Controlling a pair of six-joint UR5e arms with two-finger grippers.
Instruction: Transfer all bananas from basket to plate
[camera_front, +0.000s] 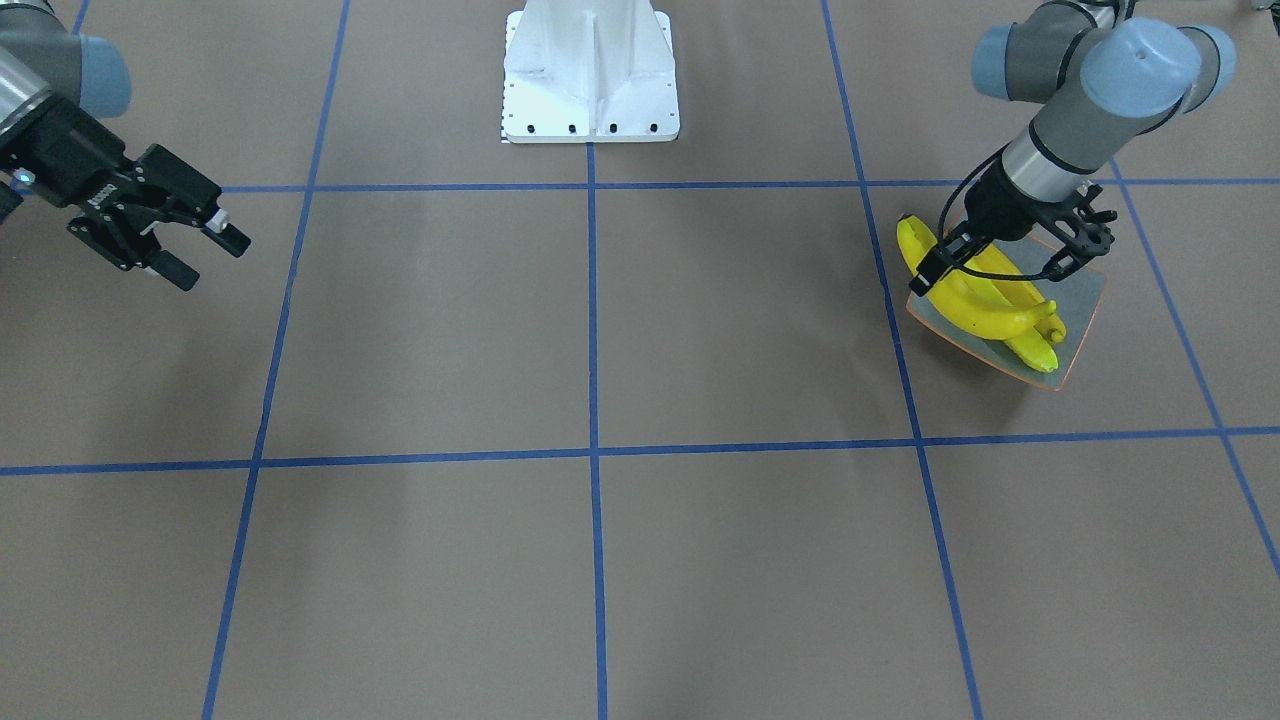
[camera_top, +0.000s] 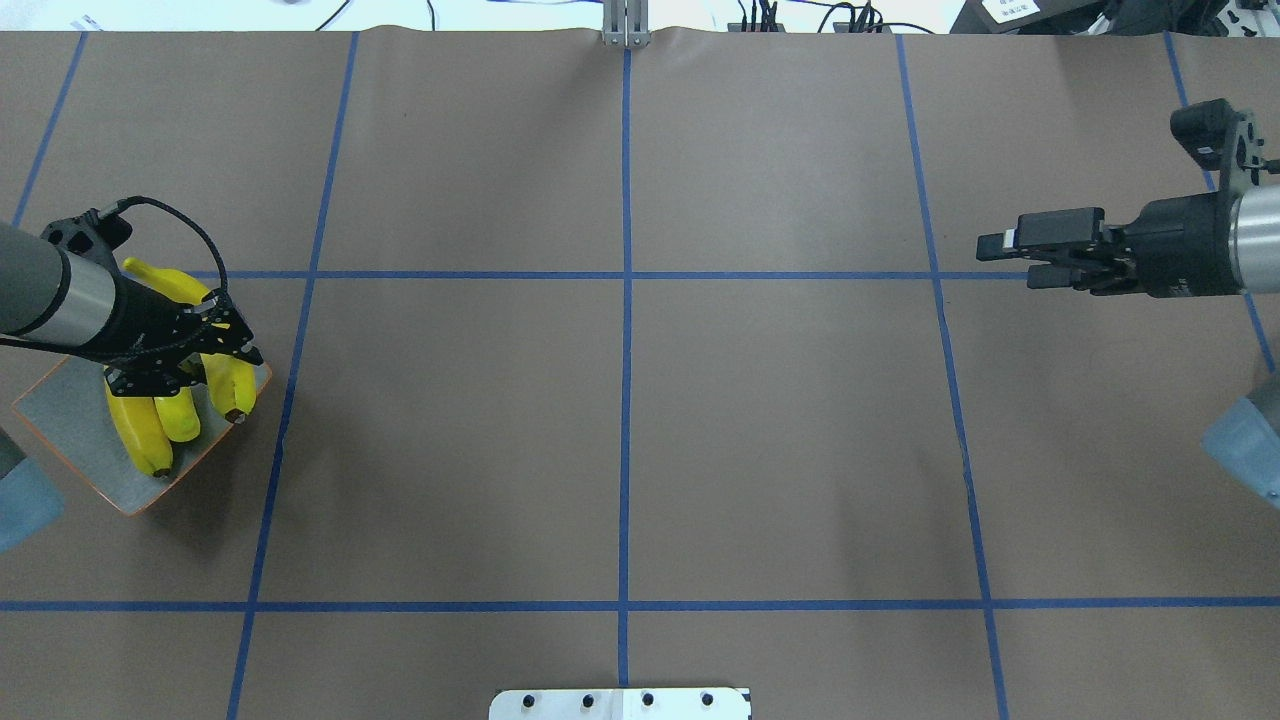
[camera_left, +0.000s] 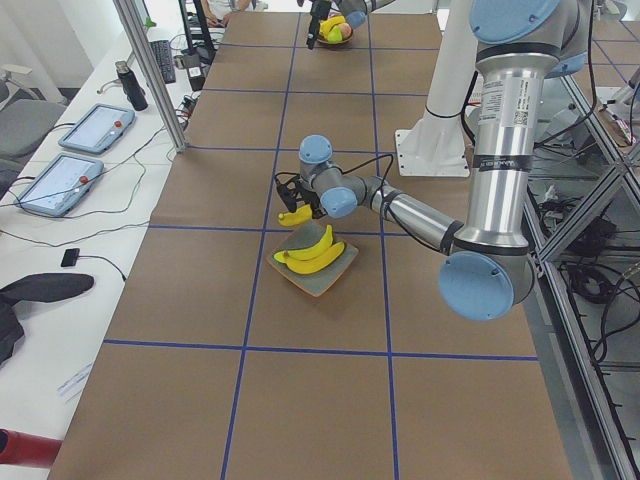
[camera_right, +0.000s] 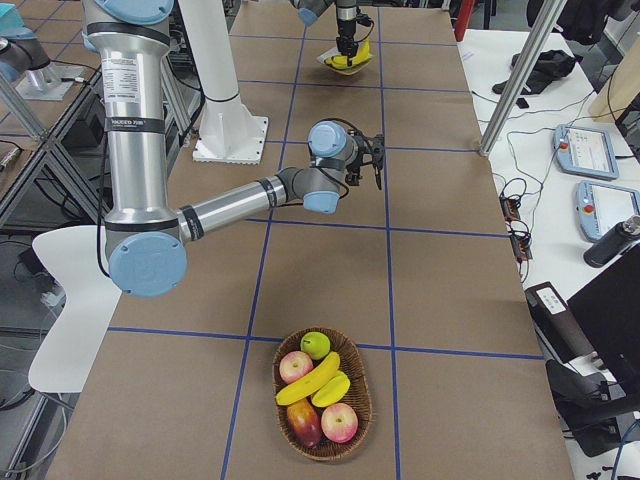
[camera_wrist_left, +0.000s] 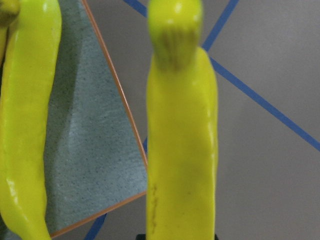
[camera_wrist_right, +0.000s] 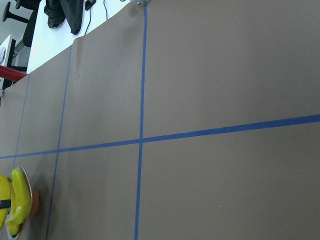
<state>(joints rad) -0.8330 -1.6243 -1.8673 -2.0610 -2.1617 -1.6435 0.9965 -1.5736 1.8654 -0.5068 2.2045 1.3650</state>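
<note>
The grey-blue plate (camera_top: 60, 400) with its orange rim lies at the table's left end. Two yellow bananas lie on it side by side (camera_top: 140, 430) (camera_top: 180, 415). My left gripper (camera_top: 190, 370) hovers low over them, its fingers closed on a third banana (camera_wrist_left: 180, 150), which fills the left wrist view. The basket (camera_right: 322, 440) shows in the exterior right and left views and holds two more bananas (camera_right: 312, 378). My right gripper (camera_top: 1005, 258) hangs open and empty over the table's right side.
The basket also holds red apples (camera_right: 340, 422) and a green one (camera_right: 315, 345). The robot's white base (camera_front: 590, 70) stands at the middle of the near edge. Brown table surface with blue tape lines (camera_top: 625, 275) lies between the arms. Tablets and cables lie beyond the far edge.
</note>
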